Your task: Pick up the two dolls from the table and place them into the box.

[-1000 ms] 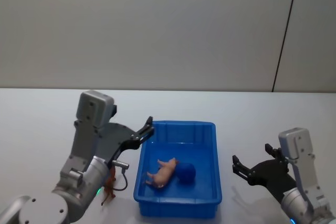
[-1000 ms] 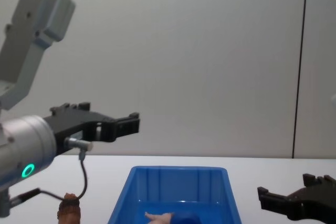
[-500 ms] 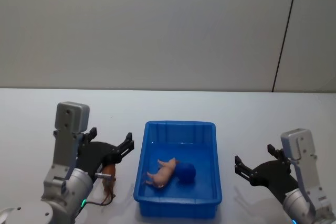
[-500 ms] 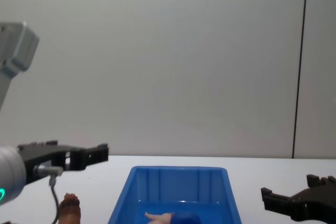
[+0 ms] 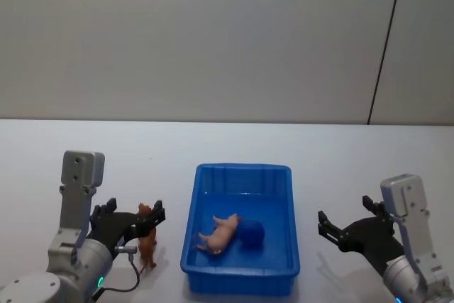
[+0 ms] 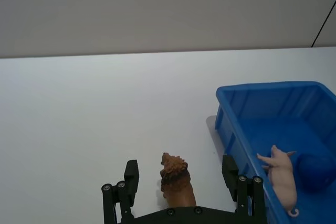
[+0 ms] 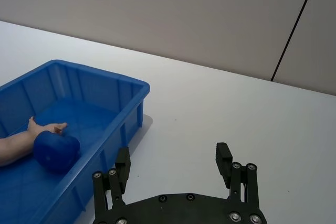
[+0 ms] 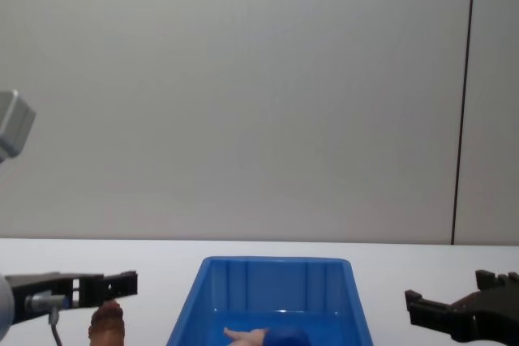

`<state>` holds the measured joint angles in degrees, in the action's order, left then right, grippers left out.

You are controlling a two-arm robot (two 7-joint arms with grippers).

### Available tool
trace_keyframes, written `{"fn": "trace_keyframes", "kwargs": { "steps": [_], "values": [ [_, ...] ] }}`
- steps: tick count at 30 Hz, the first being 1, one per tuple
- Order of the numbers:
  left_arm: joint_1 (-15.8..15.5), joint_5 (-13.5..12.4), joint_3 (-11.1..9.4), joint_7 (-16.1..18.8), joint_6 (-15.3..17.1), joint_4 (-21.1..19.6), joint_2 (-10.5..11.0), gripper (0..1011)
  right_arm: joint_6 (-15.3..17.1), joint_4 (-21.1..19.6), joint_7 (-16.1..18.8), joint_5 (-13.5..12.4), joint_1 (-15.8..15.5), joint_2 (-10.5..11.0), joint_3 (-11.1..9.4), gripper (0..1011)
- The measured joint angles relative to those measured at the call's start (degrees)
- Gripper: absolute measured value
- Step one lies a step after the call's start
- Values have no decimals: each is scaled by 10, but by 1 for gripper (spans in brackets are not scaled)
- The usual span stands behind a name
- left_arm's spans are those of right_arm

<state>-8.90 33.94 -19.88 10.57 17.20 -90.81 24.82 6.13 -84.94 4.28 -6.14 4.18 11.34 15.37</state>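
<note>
text: none legible | labels: none (no readable markings anywhere)

Blue box point(image 5: 242, 274), reddish-brown doll point(image 5: 147, 243)

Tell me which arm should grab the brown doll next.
Left. The left gripper is open with the brown doll standing between its fingers on the table. The right gripper idles open across the box.

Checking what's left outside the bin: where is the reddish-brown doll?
The reddish-brown doll stands on the table, left of the box, between the open fingers of the left claw.
</note>
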Motion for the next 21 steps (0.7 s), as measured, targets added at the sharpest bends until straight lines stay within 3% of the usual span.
{"fn": "trace_keyframes", "kwargs": {
  "steps": [21],
  "values": [
    [-46,38,12,-22,94,66,-22,1001,0,-1,-1,0,0,0,0,1001]
  ]
}}
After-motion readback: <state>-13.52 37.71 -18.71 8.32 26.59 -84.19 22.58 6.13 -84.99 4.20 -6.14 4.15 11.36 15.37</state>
